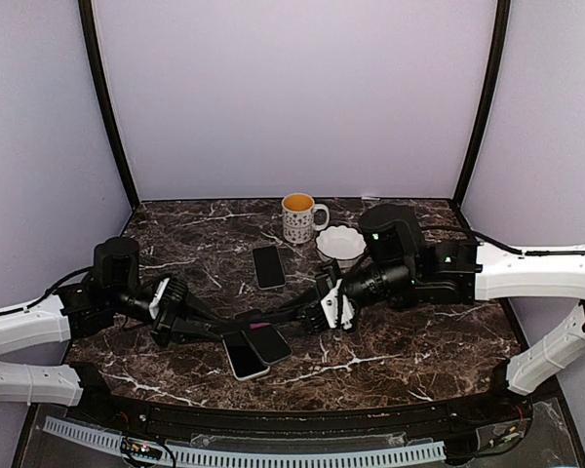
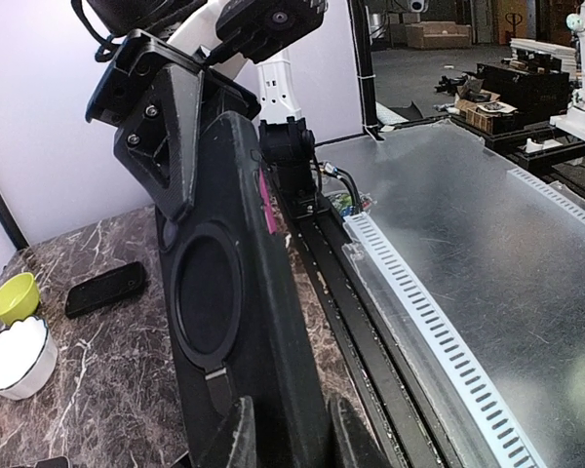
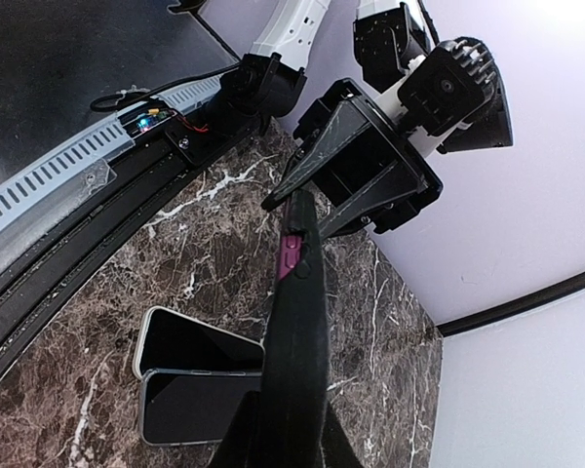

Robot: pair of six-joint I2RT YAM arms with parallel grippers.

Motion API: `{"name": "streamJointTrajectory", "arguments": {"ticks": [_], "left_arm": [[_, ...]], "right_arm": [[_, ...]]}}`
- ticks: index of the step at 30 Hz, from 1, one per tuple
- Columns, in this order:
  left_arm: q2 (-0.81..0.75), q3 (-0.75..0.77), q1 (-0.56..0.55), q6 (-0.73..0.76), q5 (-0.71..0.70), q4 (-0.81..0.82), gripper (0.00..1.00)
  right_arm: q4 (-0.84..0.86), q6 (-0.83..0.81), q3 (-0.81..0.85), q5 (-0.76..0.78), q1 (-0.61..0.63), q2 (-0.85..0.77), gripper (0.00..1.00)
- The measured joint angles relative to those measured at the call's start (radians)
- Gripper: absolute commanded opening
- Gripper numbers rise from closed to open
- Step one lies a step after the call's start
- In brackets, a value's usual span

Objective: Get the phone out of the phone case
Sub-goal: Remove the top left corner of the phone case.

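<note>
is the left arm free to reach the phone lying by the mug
Probably not: the left gripper is shut on the phone case, which the right gripper also holds, so it would have to let go first.

Table [image 1: 419, 331]: stone-look top, dark brown with white veining, smooth, low sheen. Phone case [image 2: 244, 292]: black, matt, rubbery-looking plastic. Its pink side button [image 2: 266, 202] has a satin finish. Three phones [image 3: 197, 405]: glossy black glass faces, one with a smooth pale rim. Mug [image 1: 299, 219] and fluted bowl [image 1: 340, 242]: glazed white ceramic, glossy. Arm shells [image 1: 536, 273]: smooth white plastic.
</note>
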Motion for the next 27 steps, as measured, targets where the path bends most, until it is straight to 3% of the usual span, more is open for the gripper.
{"name": "streamJointTrajectory", "arguments": {"ticks": [16,22,27], "left_arm": [[0.04,0.0,-0.02,0.056,-0.011,-0.038,0.23],[0.047,0.003,-0.022,0.072,-0.018,-0.046,0.29],[0.057,0.008,-0.027,0.055,-0.014,-0.089,0.26]], "right_arm": [[-0.025,-0.085,-0.022,0.054,0.026,-0.005,0.0],[0.018,-0.127,-0.058,0.102,0.043,-0.021,0.0],[0.045,-0.209,-0.078,0.143,0.066,-0.022,0.0]]}}
